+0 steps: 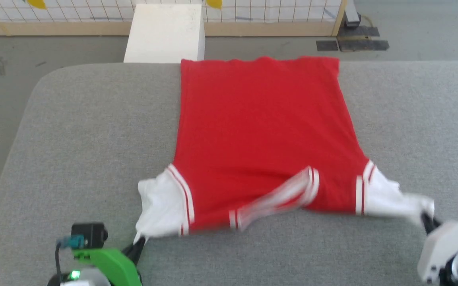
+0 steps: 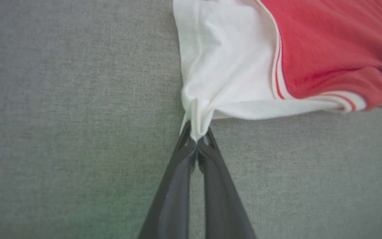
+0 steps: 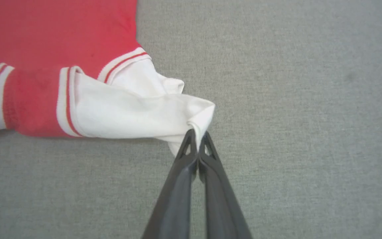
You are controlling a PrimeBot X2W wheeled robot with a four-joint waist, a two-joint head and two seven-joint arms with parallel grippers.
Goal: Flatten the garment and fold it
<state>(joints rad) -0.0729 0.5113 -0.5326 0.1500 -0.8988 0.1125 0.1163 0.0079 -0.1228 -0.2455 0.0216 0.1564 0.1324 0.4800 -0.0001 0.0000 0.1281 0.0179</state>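
Red garment (image 1: 261, 119) on grey woven table (image 1: 74, 159) | left end effector (image 2: 196, 142), right end effector (image 3: 198, 138): pinching bunched white sleeves (image 1: 161, 206)

The garment (image 1: 261, 119) is soft, matt knit cloth, red with white sleeves and striped trim. The surface (image 1: 94, 139) is grey woven fabric, matt and slightly rough. The left pincer (image 2: 197, 142) and right pincer (image 3: 198, 136) look like smooth dark plastic with a faint sheen. At twelve o'clock stand a matt white block (image 1: 165, 33) and a pale wooden rail (image 1: 54, 28).

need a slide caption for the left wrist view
Left tool pinches the white sleeve of the red garment on the gray table.
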